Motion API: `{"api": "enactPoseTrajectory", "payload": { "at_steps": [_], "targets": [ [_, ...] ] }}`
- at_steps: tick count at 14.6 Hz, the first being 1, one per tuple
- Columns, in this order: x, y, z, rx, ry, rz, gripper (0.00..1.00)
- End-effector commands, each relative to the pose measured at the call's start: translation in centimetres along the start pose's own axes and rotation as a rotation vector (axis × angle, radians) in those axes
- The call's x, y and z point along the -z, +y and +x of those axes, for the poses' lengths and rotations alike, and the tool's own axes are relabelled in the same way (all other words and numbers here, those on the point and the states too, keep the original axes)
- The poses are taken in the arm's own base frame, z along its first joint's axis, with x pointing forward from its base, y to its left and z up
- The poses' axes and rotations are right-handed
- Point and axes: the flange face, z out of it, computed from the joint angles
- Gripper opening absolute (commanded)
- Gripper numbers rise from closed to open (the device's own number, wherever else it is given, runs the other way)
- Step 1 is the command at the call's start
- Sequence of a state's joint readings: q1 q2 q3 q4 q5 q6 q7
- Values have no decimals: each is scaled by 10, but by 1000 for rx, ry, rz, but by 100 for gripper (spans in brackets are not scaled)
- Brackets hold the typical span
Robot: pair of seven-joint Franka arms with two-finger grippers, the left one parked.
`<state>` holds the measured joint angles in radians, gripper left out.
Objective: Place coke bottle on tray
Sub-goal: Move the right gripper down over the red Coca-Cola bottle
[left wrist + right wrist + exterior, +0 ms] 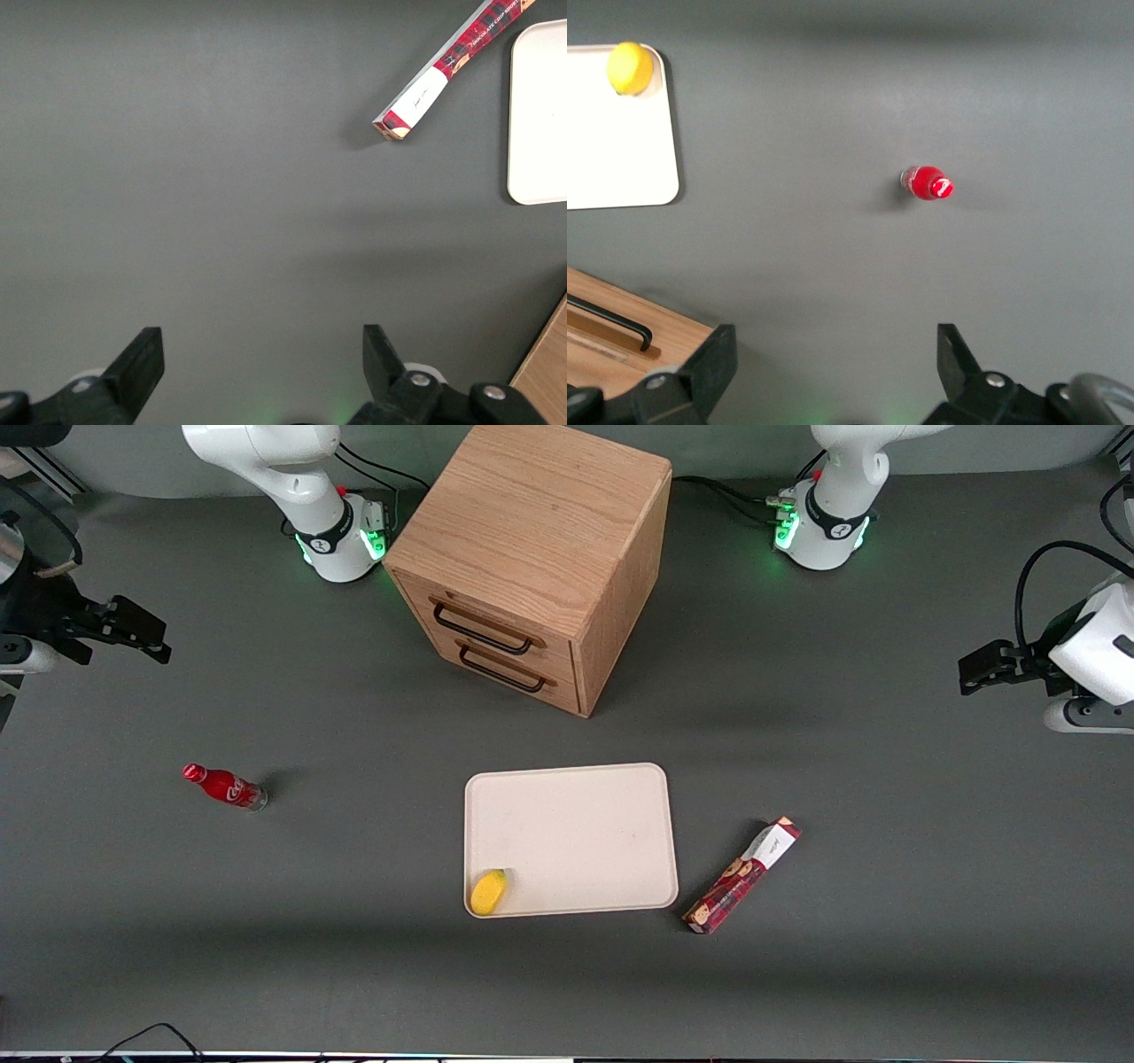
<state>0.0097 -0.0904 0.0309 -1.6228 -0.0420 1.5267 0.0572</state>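
The coke bottle point(223, 786) is small and red with a red cap, and it seems to stand upright on the grey table toward the working arm's end. It also shows in the right wrist view point(928, 183). The cream-beige tray point(576, 824) lies flat mid-table, in front of the wooden cabinet, and its corner shows in the right wrist view point(620, 159). My right gripper point(152, 642) hangs above the table, farther from the front camera than the bottle and well apart from it. In the right wrist view the gripper point(833, 359) is open and empty.
A yellow lemon-like object point(488, 892) sits in the tray's near corner. A wooden drawer cabinet point(532, 558) stands farther back. A long dark red cookie box point(742, 875) lies beside the tray toward the parked arm's end.
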Motion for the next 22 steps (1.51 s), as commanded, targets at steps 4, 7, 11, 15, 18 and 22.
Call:
{"api": "enactPoseTrajectory", "payload": {
  "at_steps": [4, 7, 11, 15, 18, 22],
  "targets": [
    [2, 9, 9, -27, -8, 22, 100],
    [-47, 66, 37, 58, -40, 15, 100],
    [-157, 102, 56, 117, -58, 9, 100],
    [-260, 107, 37, 105, 9, -2, 100],
    [-304, 105, 33, 108, 66, -18, 100],
    [-329, 110, 27, 98, 68, -23, 94]
  ]
}}
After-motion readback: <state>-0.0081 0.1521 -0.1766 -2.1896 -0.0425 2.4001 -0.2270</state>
